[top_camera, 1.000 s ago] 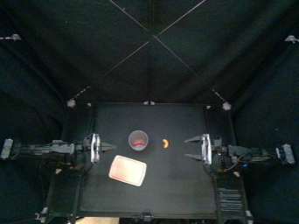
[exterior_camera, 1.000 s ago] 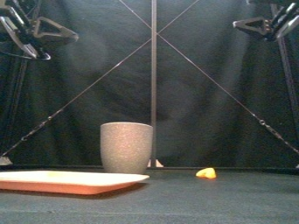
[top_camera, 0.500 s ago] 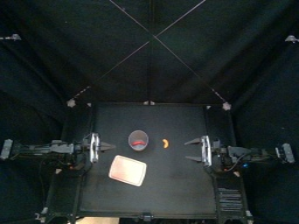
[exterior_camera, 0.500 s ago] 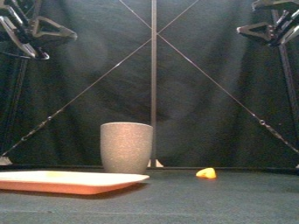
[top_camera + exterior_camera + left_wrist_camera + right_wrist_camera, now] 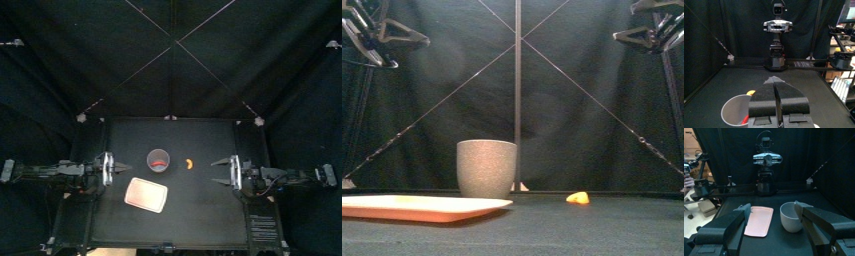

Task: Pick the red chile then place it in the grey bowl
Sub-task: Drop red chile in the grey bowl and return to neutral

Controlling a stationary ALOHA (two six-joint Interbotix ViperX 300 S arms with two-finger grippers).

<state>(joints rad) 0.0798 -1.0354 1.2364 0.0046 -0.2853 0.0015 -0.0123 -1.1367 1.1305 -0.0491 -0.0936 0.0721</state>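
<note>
- This is a robotics lab test booth, not a home or a kitchen: black curtains (image 5: 171,60) close in the back and both sides of a small black table (image 5: 174,215).
- Two black robot arms, the left arm (image 5: 60,171) and the right arm (image 5: 283,176), are mounted at opposite sides of the table and face each other across it.
- The few things laid out are plain test props: a flat pink tray (image 5: 147,194), a tall grey speckled cup (image 5: 486,168) and a small orange toy (image 5: 577,198).
</note>
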